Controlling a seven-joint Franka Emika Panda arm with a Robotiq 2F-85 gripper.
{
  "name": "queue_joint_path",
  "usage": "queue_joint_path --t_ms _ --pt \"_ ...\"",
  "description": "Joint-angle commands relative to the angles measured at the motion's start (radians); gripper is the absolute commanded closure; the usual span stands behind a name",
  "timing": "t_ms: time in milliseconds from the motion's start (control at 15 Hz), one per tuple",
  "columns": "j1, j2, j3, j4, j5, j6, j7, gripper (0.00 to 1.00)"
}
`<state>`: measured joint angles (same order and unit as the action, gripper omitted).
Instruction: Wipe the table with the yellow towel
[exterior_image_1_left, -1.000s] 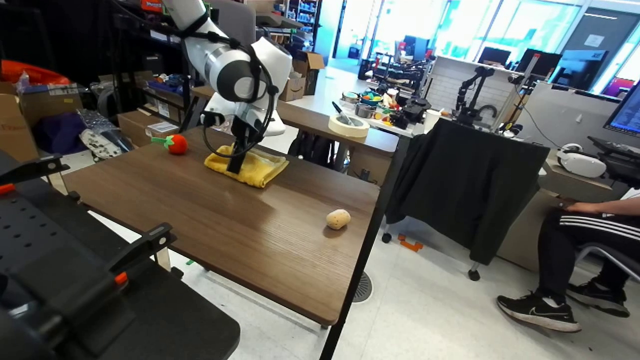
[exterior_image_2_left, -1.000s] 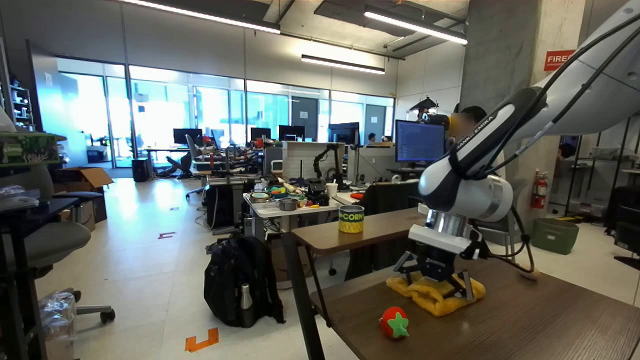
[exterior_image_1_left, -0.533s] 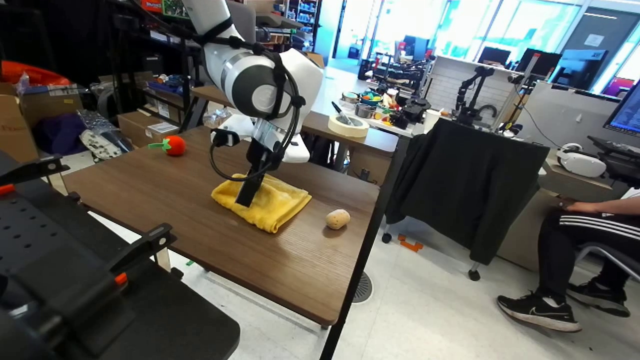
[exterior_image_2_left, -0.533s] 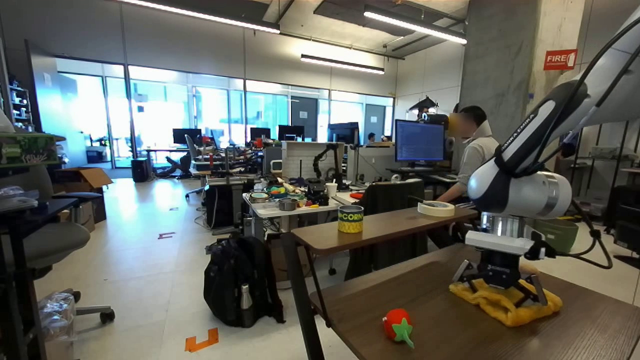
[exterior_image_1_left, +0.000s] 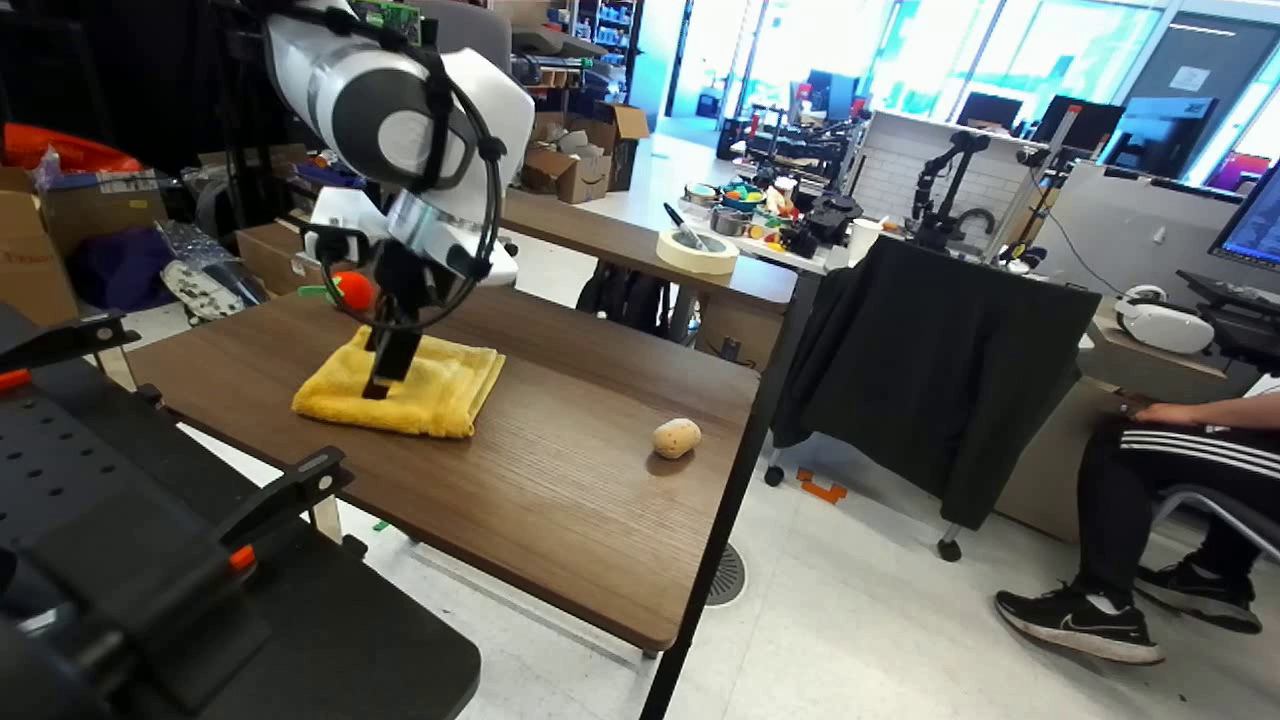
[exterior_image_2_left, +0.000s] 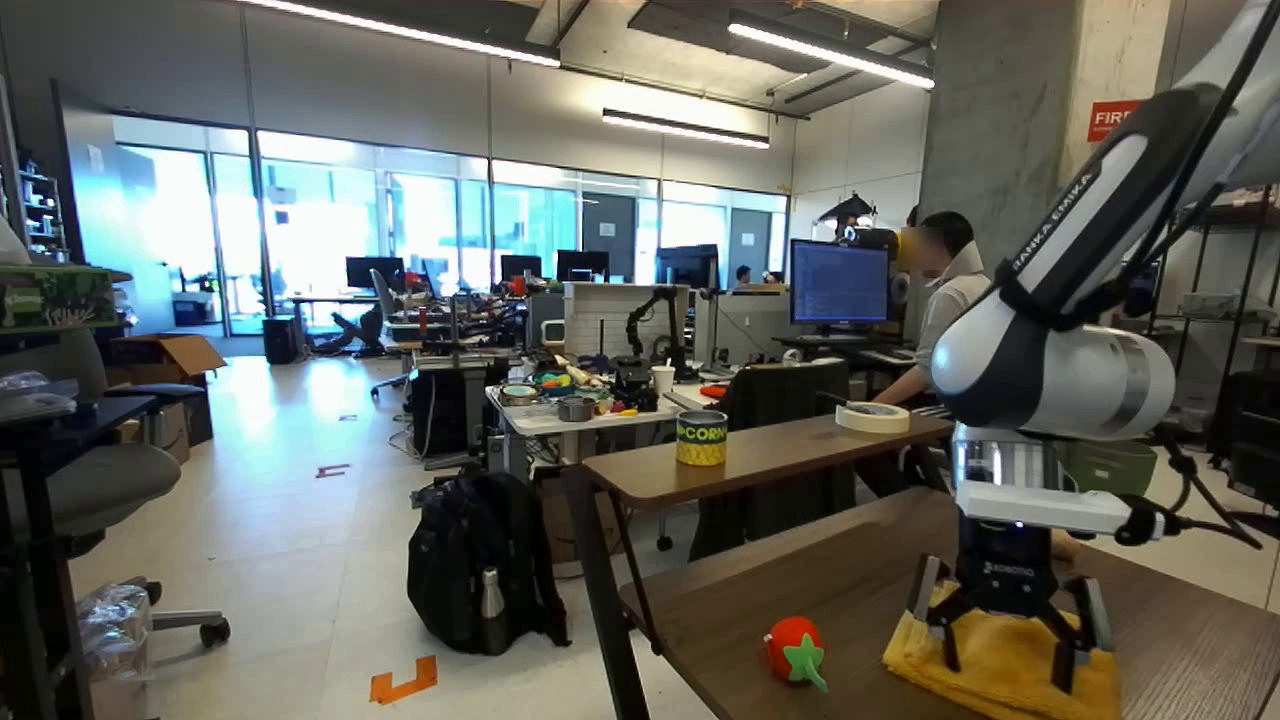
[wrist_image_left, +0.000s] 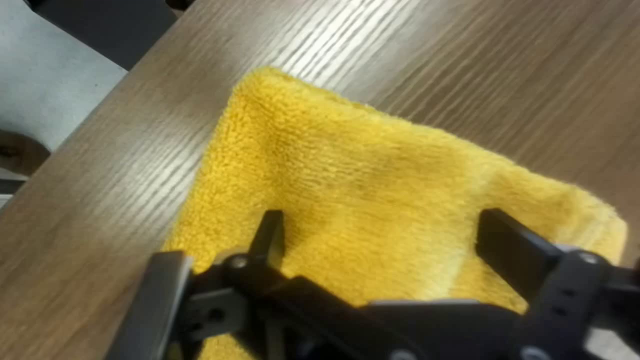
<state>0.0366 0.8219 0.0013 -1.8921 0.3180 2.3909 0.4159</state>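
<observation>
Black fingers (wrist_image_left: 515, 250) stand spread wide over the folded bright yellow plush towel (wrist_image_left: 350, 200), which lies on the dark brown wood-grain surface (exterior_image_1_left: 560, 500); contact is unclear. Near the towel sits a round red toy (exterior_image_2_left: 793, 645) with green leaf. Well apart from the towel, on a narrower brown surface (exterior_image_2_left: 640, 481), stand a cylindrical yellow-and-black can (exterior_image_2_left: 701, 442), contents hidden, and a cream ring-shaped roll (exterior_image_1_left: 697, 262) with a slanted dark stick (exterior_image_1_left: 688, 232).

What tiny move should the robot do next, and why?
I'd maybe press the tool gently on the towel and slide it a bit toward the potato: the tool stands open over the towel, and more table lies that way.
</observation>
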Motion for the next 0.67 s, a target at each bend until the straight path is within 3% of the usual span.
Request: queue_joint_path --t_ms 0,133,267,333,600 --pt "0.093 -0.200 -0.025 -0.127 -0.059 0.093 0.012 0.00" --pt "0.133 -0.295 -0.019 -0.176 -0.081 0.163 0.018 0.00" --pt "0.128 -0.399 0.021 -0.230 -0.048 0.242 -0.002 0.00" --pt "0.121 -0.276 0.008 -0.126 -0.064 0.175 0.016 0.00" --pt "0.123 -0.392 0.026 -0.201 -0.063 0.199 0.015 0.00"
